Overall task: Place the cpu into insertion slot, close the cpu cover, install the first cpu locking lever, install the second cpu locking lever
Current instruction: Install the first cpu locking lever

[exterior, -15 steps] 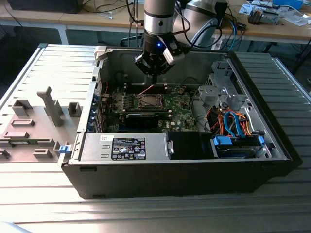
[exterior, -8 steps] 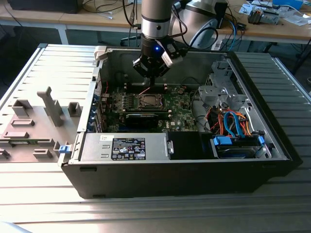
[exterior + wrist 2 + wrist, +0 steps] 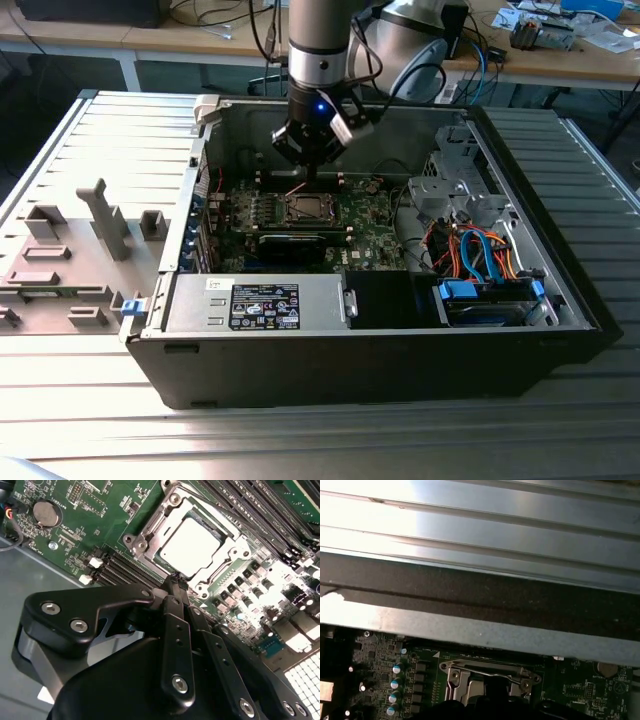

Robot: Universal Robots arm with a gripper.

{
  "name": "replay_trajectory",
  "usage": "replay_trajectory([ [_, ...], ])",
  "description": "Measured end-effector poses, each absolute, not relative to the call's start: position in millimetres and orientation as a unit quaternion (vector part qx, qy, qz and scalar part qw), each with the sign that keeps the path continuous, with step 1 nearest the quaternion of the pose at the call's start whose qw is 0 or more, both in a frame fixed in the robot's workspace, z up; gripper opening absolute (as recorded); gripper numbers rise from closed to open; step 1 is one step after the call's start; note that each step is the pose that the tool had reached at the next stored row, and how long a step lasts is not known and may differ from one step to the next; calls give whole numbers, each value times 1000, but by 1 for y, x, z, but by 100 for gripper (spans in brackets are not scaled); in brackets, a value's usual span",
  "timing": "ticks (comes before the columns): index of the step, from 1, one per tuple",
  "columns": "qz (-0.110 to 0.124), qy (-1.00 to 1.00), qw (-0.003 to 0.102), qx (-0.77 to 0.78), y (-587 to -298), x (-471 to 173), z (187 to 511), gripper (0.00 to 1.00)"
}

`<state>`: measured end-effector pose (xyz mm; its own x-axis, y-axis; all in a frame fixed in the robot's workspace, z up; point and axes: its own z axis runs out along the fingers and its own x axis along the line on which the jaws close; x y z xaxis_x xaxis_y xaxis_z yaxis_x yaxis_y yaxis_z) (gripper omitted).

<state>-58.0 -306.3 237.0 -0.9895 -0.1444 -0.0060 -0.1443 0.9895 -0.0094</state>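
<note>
we see the cpu (image 3: 191, 546) lying flat in the insertion slot (image 3: 222, 555), its pale metal face up and framed on all sides by the silver rim of the socket. the cpu cover (image 3: 150, 527) lies down around the chip as a silver frame with screws at its corners, the chip showing through its cut-out middle. in the first wrist view a thin wire locking lever (image 3: 487, 671) runs across the socket's frame, between two screw heads; whether it is latched we cannot tell.

the gripper (image 3: 178, 579) hangs just beside the socket in the second wrist view, its black fingers (image 3: 176, 625) drawn together to a narrow tip with nothing between them, so we read the jaws as clenched and empty. the tip sits at the socket's edge, near one corner of the cover; we cannot tell whether it touches the metal. in the exterior view the gripper (image 3: 308, 172) points down at the socket from above, on the far side of it.

around the socket spreads the green motherboard (image 3: 75, 535). long memory slots (image 3: 260, 510) run alongside the socket, and a round coin battery (image 3: 46, 513) sits well apart from it on the board. the board lies inside an open black computer case (image 3: 400, 370), which rests on a ribbed metal worktop (image 3: 300, 440). within the case, on the exterior view's right of the socket, lie orange and blue cables (image 3: 480, 255).
</note>
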Motion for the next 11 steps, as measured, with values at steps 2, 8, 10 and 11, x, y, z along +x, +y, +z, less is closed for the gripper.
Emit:
replay_trajectory([
  [2,-4,997,3,-72,-306,-58,235,11],
  [8,-5,997,3,-73,-303,-58,229,11],
  [10,-7,997,3,-73,-303,-58,225,11],
  [11,-7,997,3,-73,-303,-58,222,11],
])
